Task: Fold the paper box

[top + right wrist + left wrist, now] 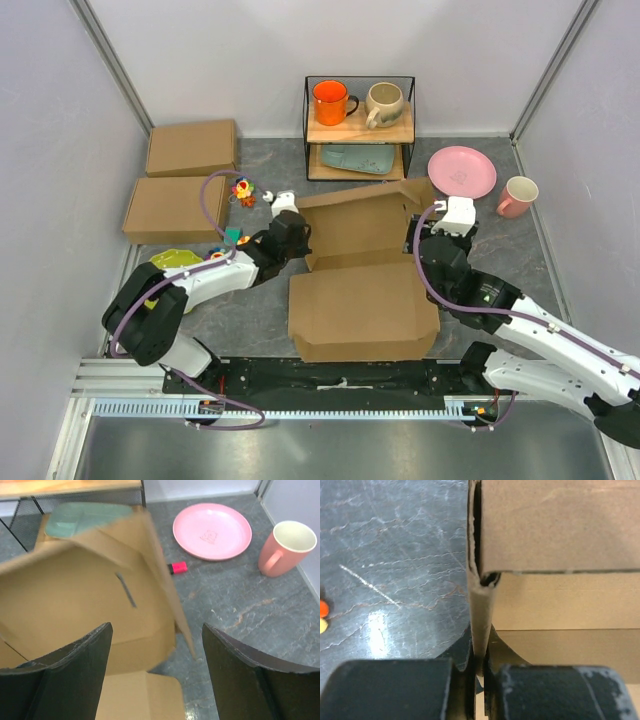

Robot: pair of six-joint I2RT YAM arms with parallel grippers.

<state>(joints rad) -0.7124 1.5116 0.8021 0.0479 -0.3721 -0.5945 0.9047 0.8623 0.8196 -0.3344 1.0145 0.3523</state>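
The paper box lies in the middle of the table, its front half flat near the arm bases and its back flap raised. The left claw is closed tight on the box's thin left wall. The right claw stands wide open at the box's right edge and holds nothing. Right of the box, bare table reaches to a pink plate and a pink mug. Behind the box, a wire shelf carries an orange mug, a beige mug and, lower, a teal plate.

Left hand in tight pinch, right hand agape.
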